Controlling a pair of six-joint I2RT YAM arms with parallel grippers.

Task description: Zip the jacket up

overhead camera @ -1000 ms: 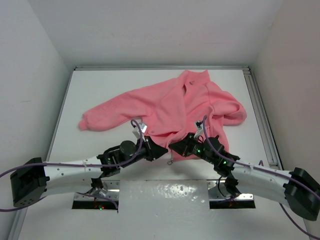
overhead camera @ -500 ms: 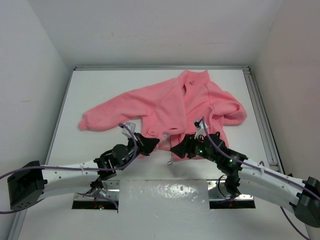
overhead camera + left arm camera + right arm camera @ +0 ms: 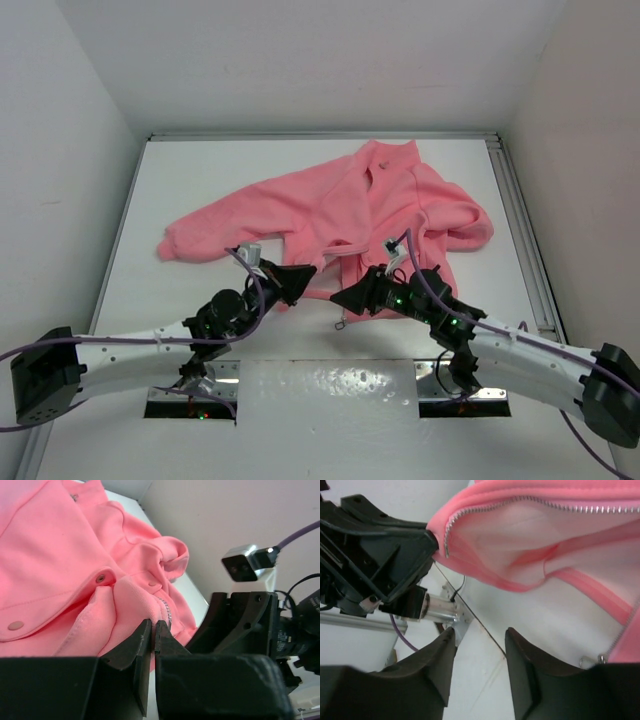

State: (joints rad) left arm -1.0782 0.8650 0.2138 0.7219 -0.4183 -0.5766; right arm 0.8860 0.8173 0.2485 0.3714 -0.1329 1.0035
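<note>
The salmon-pink jacket (image 3: 350, 215) lies spread on the white table (image 3: 200, 180), its front open at the lower hem. My left gripper (image 3: 306, 272) is shut on the bottom corner of one front edge (image 3: 130, 600), right beside the zipper teeth (image 3: 167, 611), and holds it lifted. In the right wrist view that pinched corner (image 3: 440, 537) shows with its row of teeth (image 3: 530, 501). My right gripper (image 3: 479, 641) stands open just to the right of the left one, over bare table with nothing between its fingers. A small metal zipper pull (image 3: 600, 658) hangs on the other front edge.
A seam between table panels (image 3: 485, 630) runs under the right gripper, near the metal base rails (image 3: 190, 375). White walls (image 3: 80, 100) close in the table on three sides. One sleeve (image 3: 210, 232) stretches out to the left; the other (image 3: 470, 225) is folded at the right.
My right gripper has opened and shifted slightly left. The left gripper has moved up and back, still pinching the jacket's corner.
</note>
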